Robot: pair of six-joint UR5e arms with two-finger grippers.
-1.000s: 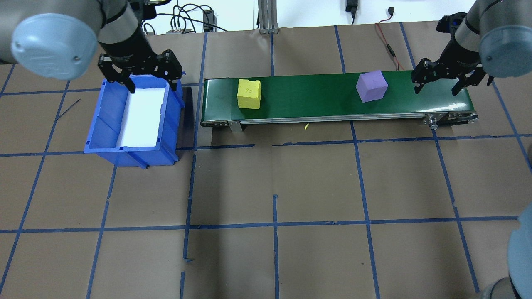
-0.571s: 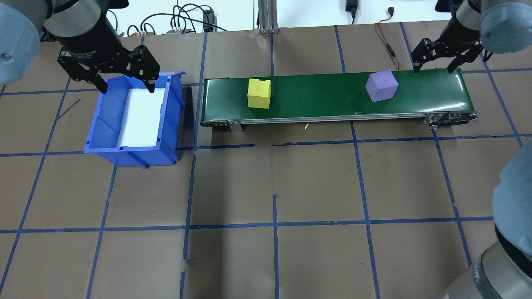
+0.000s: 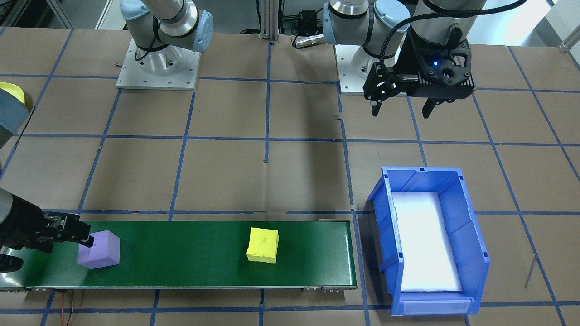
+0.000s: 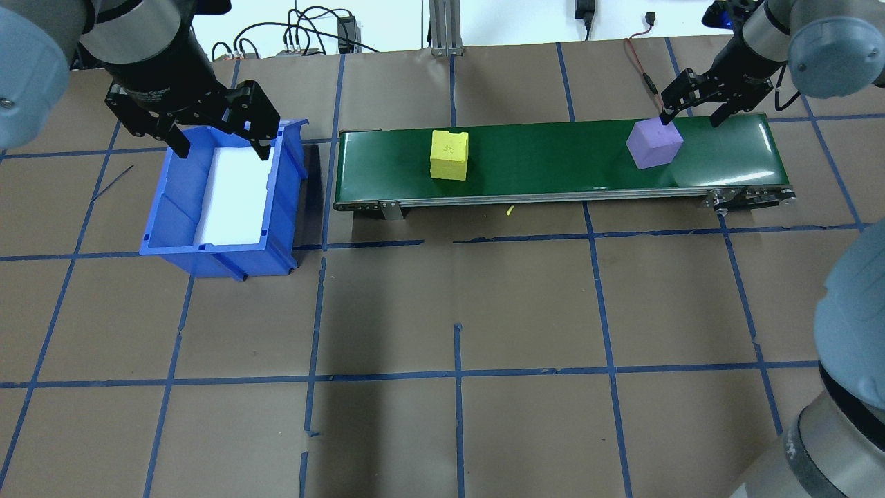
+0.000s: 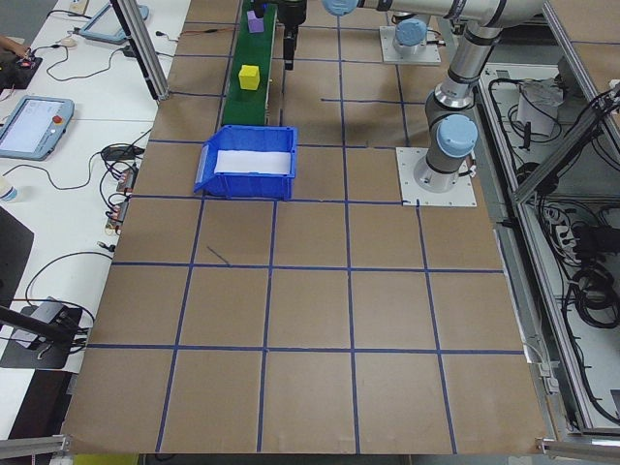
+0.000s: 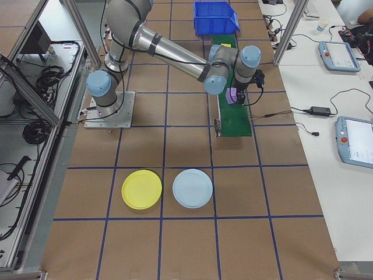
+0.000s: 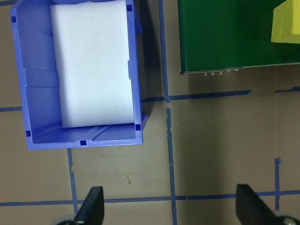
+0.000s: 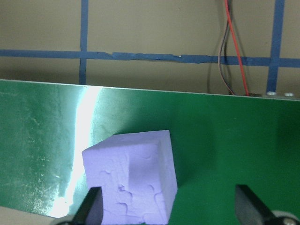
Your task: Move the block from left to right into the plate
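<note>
Bearing no readable writing, purple block (image 4: 654, 143) sits by the spread right gripper (image 4: 691, 105); left gripper (image 4: 220, 138) likewise spread

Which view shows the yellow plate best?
Exterior right: the whole yellow plate lies on the table beside a light blue plate. Exterior front-facing catches only a yellow sliver at its left edge. The other views miss it.

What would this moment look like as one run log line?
right claw: open, beside purple foam cube | left claw: open, over bare table beside blue plastic bin | round yellow plate: empty
</note>
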